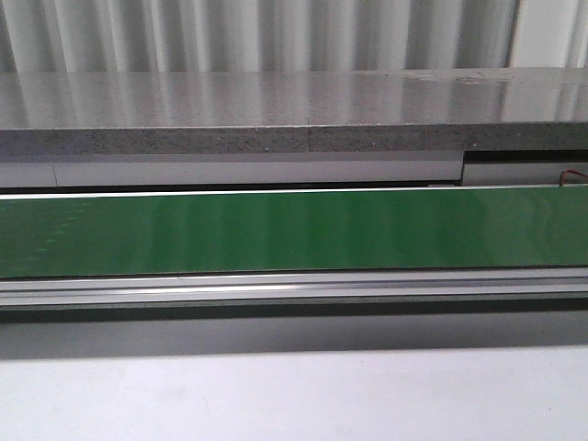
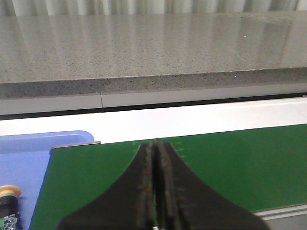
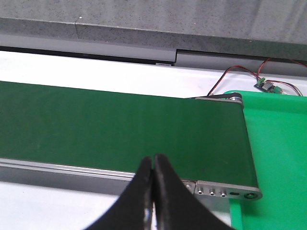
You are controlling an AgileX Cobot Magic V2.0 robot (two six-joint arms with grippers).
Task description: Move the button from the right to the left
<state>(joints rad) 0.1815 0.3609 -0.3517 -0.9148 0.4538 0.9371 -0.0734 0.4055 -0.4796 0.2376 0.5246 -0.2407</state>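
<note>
Both sets of fingers, left (image 2: 156, 143) and right (image 3: 152, 158), are pressed together, empty, over the green conveyor belt (image 1: 294, 230); nothing is gripped, apparently after the job.

Of our own body we see only the two grippers, one in each wrist view, since the front view shows none of us. Our left gripper (image 2: 155, 143) has two matte black fingers that start as a broad dark mass and narrow in a smooth flare to slim tips, with faintly ribbed, worn brownish inner faces along the seam between them. Our right gripper (image 3: 152, 158) has the same black flared shape, smoother and cleaner on the surface, with rounded tips and a thin pale line along the seam.
</note>
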